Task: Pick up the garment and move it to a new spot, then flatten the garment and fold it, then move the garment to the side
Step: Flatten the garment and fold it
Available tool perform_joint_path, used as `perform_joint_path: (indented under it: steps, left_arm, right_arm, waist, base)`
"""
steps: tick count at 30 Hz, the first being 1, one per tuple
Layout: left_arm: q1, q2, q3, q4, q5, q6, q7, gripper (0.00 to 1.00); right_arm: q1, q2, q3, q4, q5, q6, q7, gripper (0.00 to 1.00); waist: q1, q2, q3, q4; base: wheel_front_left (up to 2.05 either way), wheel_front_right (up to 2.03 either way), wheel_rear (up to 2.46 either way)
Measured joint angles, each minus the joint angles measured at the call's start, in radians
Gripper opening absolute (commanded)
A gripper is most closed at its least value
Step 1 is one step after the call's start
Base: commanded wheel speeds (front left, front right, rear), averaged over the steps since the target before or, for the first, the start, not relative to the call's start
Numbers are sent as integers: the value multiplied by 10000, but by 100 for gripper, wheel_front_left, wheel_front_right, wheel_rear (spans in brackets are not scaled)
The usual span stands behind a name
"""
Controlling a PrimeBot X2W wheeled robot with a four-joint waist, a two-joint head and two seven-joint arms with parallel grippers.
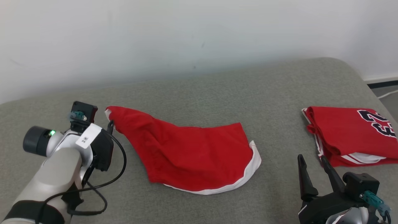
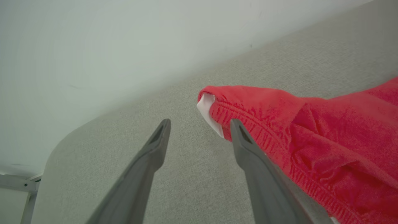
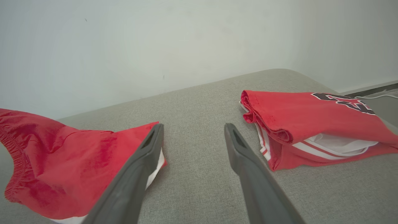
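Note:
The garment (image 1: 192, 155) is a pair of red shorts with a white hem, lying spread and slightly rumpled on the grey padded surface (image 1: 217, 93). Its elastic waistband corner (image 2: 217, 105) points left. My left gripper (image 2: 201, 122) stands open right at that corner. Its right finger (image 2: 248, 149) is in the air above the waistband edge, and nothing is pinched between the fingers. In the head view the left gripper (image 1: 110, 125) sits just left of the garment's raised corner. My right gripper (image 1: 311, 157) is open, low at the right, apart from the garment's white-trimmed end (image 3: 155, 165).
A folded red jersey (image 1: 345, 133) with dark numbers lies at the right edge of the surface, close to the right gripper's (image 3: 194, 125) right side. A pale wall runs behind. Floor and a white cable (image 1: 387, 93) show past the right corner.

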Motion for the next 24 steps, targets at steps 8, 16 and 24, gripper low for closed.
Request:
perform_joint_path:
  steps: [8,16,24]
  left_arm:
    - [102,-42,-606,301,359,-500,878,100]
    - [671,-568,671,71,-989,-568,754,100]
    - [1602,-788,1616,-1258,-1873,-150,-1195,100]
  right_arm:
    - [2,10,2,69,0,-42,-27,100]
    - [215,-4,-203,127,12,-56,-31,100]
    - [374,-282,-606,27,12,-130,-113,100]
  waist:
    - [0,0,-241,589]
    - [0,0,-545,1116]
    - [-1,0,-912,1695]
  base:
    - [0,0,0]
    - [0,0,0]
    - [0,0,0]
